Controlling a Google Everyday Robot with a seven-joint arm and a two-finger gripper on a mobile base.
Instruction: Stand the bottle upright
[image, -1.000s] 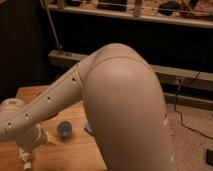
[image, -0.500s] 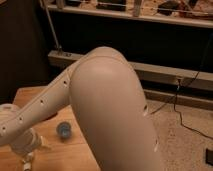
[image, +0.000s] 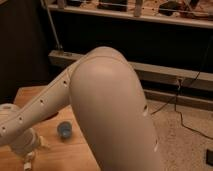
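My white arm (image: 112, 107) fills the middle of the camera view, its big elbow close to the lens. It reaches down to the left, where the gripper (image: 27, 158) hangs low over the wooden table (image: 57, 152) at the bottom left edge. The bottle is hidden or out of view. A small round blue cup (image: 65, 129) stands on the table just right of the gripper.
The table's far edge (image: 30, 92) runs at the left. Behind it stands a dark shelving unit with a pale low rail (image: 160, 75). A speckled floor (image: 185, 135) with a black cable (image: 176, 117) lies at the right.
The elbow has swung left and nearer the lens, covering more of the table. The gripper has barely moved. The dark object beside the blue cup is now hidden.
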